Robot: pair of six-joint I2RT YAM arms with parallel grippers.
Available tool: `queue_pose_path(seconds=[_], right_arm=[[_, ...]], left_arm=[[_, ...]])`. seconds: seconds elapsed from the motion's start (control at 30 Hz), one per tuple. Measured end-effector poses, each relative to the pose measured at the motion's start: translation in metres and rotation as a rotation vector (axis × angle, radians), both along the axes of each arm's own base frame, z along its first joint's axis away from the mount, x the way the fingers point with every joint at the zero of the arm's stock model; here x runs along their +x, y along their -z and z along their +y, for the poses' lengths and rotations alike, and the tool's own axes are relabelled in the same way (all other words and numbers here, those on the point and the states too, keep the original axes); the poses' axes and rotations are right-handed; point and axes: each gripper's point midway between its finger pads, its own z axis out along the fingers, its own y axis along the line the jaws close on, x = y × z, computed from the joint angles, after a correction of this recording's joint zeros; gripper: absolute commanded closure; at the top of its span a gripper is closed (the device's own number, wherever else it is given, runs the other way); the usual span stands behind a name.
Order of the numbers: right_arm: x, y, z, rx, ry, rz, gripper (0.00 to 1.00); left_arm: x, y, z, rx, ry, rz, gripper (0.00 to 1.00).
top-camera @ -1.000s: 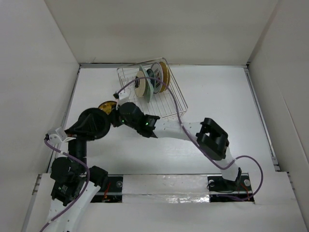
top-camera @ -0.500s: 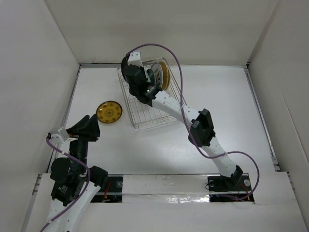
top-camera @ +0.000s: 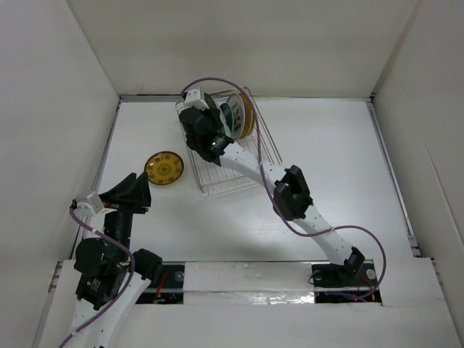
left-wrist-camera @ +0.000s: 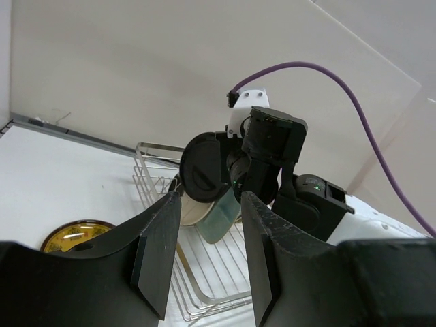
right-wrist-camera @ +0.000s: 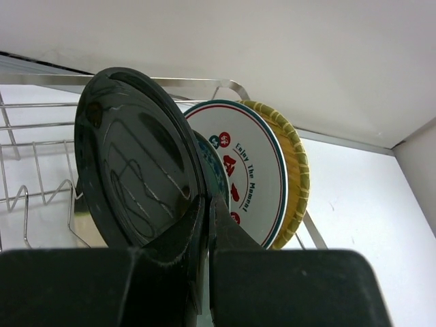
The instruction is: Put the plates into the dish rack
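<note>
Your right gripper [right-wrist-camera: 206,208] is pinched fully shut on the rim of a dark glossy round plate [right-wrist-camera: 133,177]. It's holding that plate on edge over the silver wire dish rack [top-camera: 217,177], up at the top centre of the overhead frame.

In the right wrist view the dark plate fills the left half of the frame. Right behind it there's a row of plates standing on edge in the rack:
- a teal-patterned plate [right-wrist-camera: 216,170], only a sliver showing
- a white round plate with red marks and lettering [right-wrist-camera: 252,180]
- a yellow-green rimmed plate [right-wrist-camera: 294,170] at the right end of the row

I can't tell whether the dark plate is touching the wire prongs.

Your left gripper [left-wrist-camera: 204,262] sits in the lower left of the overhead frame, well apart from the rack. Its jaws are partway open with nothing between them.

One yellow round plate with a dark brown rim [top-camera: 164,168] lies flat on the white table [top-camera: 326,159]. It's near the rack's left side, roughly between the rack and the left gripper.
</note>
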Motion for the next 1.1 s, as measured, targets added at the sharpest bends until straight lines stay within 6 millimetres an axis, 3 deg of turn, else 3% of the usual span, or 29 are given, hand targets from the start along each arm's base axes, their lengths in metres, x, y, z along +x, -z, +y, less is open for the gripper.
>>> queue_pose_path(seconds=[0.3, 0.37, 0.4, 0.47, 0.5, 0.53, 0.63, 0.67, 0.73, 0.8, 0.93, 1.0, 1.1], right_arm=[[-0.002, 0.026, 0.02, 0.029, -0.05, 0.017, 1.0], [-0.004, 0.036, 0.027, 0.048, -0.073, 0.029, 0.88], [-0.004, 0.041, 0.029, 0.058, -0.083, 0.036, 0.71], [-0.006, 0.053, 0.034, 0.072, -0.112, 0.061, 0.58], [-0.008, 0.06, 0.035, 0.074, -0.131, 0.079, 0.47], [-0.01, 0.064, 0.035, 0.077, -0.147, 0.094, 0.41], [-0.026, 0.073, 0.03, 0.085, -0.227, 0.158, 0.38], [-0.034, 0.068, 0.027, 0.099, -0.255, 0.171, 0.39], [-0.048, 0.043, 0.022, 0.17, -0.318, 0.162, 0.74], [-0.067, 0.003, 0.015, 0.277, -0.389, 0.124, 1.0], [-0.109, -0.085, -0.003, 0.522, -0.544, -0.005, 1.0], [-0.126, -0.113, -0.007, 0.616, -0.616, -0.057, 1.0], [-0.144, -0.114, -0.006, 0.698, -0.702, -0.058, 1.0]], left_arm=[[0.0, 0.0, -0.002, -0.001, 0.01, -0.002, 0.63], [0.0, 0.0, -0.002, -0.001, 0.01, -0.002, 0.63], [0.0, 0.0, -0.002, -0.001, 0.01, -0.001, 0.63], [0.0, 0.0, -0.002, -0.001, 0.008, 0.0, 0.68], [0.001, 0.0, -0.002, -0.001, 0.006, 0.004, 0.72], [0.002, 0.001, -0.002, 0.0, 0.003, 0.008, 0.79], [0.011, 0.007, -0.002, 0.004, -0.016, 0.044, 0.9], [0.015, 0.01, -0.003, 0.008, -0.023, 0.063, 0.95], [0.023, 0.018, -0.005, 0.016, -0.035, 0.105, 1.0], [0.033, 0.028, -0.008, 0.028, -0.044, 0.151, 1.0], [0.051, 0.05, -0.015, 0.034, -0.053, 0.259, 1.0], [0.063, 0.065, -0.022, 0.035, -0.053, 0.336, 1.0], [0.08, 0.086, -0.035, 0.001, -0.031, 0.447, 0.99]])
